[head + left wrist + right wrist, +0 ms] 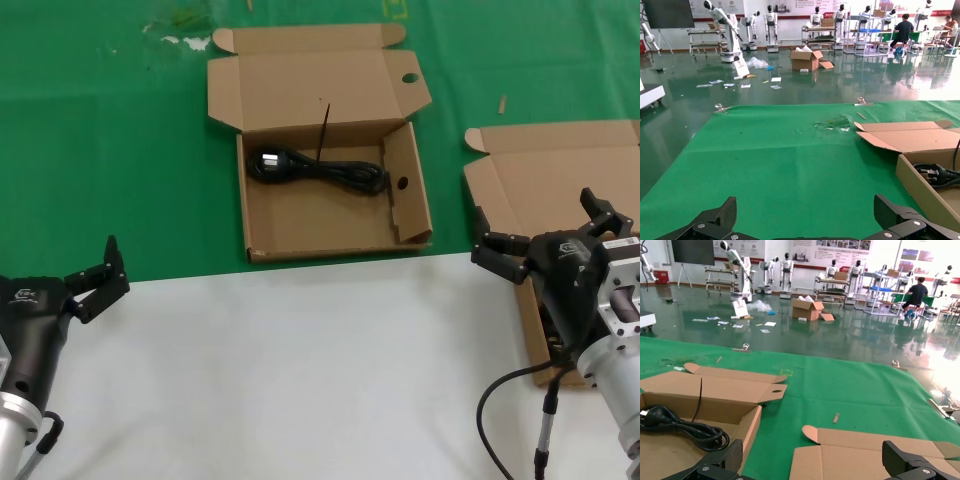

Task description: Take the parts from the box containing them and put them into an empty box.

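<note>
The open box with a round hole in its lid flap (300, 215) lies at the middle back on the green mat. One black coiled power cord (318, 168) lies inside it along the far wall; it also shows in the right wrist view (685, 427) and its plug in the left wrist view (932, 175). The plain-lidded box (560, 170) lies at the right, its inside mostly hidden by my right arm. My right gripper (540, 228) is open and empty above that box's near left part (865, 455). My left gripper (100, 280) is open and empty at the left, at the mat's front edge.
A white tabletop (300, 380) fills the front; the green mat (100, 130) covers the back. White scraps (185, 40) lie at the mat's far left and a small cardboard chip (502, 103) lies just behind the right box's lid. A thin black tie (323, 130) sticks up from the cord.
</note>
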